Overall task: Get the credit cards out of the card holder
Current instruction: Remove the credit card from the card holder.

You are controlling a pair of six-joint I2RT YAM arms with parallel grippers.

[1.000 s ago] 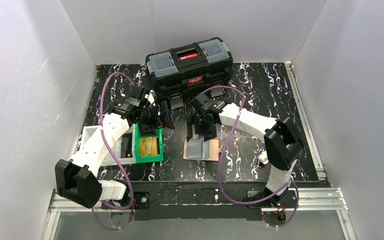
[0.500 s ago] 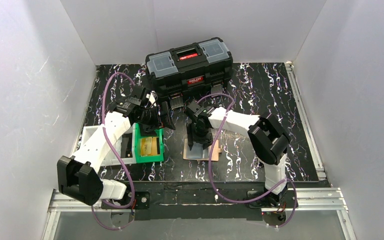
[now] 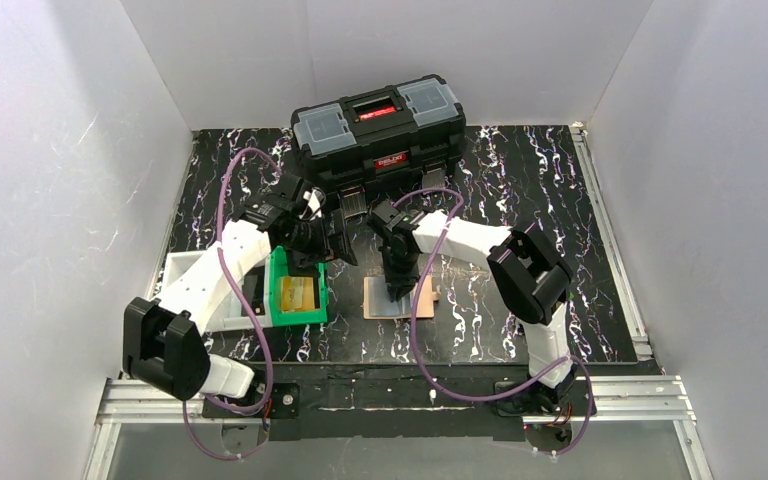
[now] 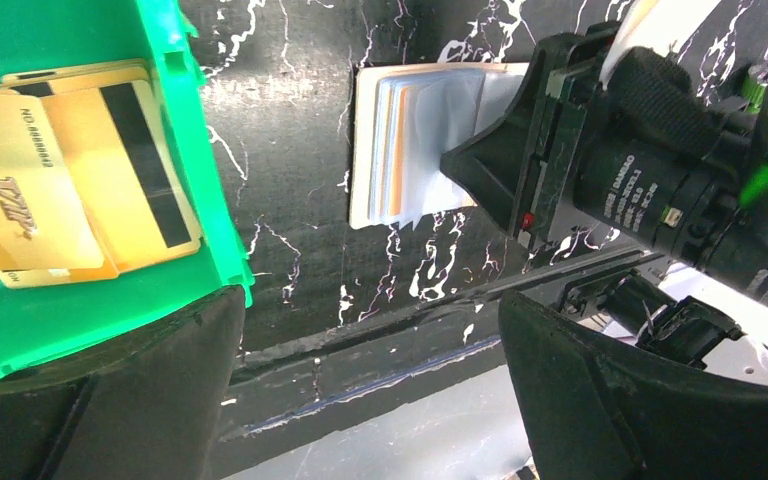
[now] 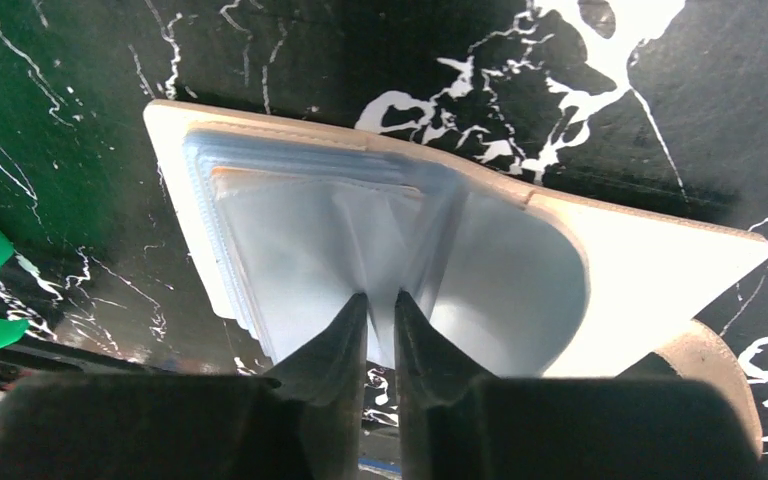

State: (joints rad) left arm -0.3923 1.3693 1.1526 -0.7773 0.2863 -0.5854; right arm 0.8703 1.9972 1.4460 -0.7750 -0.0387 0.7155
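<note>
left gripper [image 4: 370, 335]: jaws spread wide, arm reaching forward, elbow bent.
right gripper [image 5: 380, 300]: pointing down, fingers almost together (only a slit between), arm folded inward.

The fixed camera looks down from behind on the whole desk [image 3: 550, 200]; both wrist cameras, close in, share the card holder [image 4: 410, 140].

At the back of the black, white-veined bench [image 3: 520, 170] sits a black toolbox [image 3: 378, 125] with clear-lidded compartments and a red label, while nearer on the left a green bin [image 3: 298, 318] holding yellow-tan slabs [image 4: 60, 190], one dark-striped, stands against a white tray [image 3: 178, 266].
</note>
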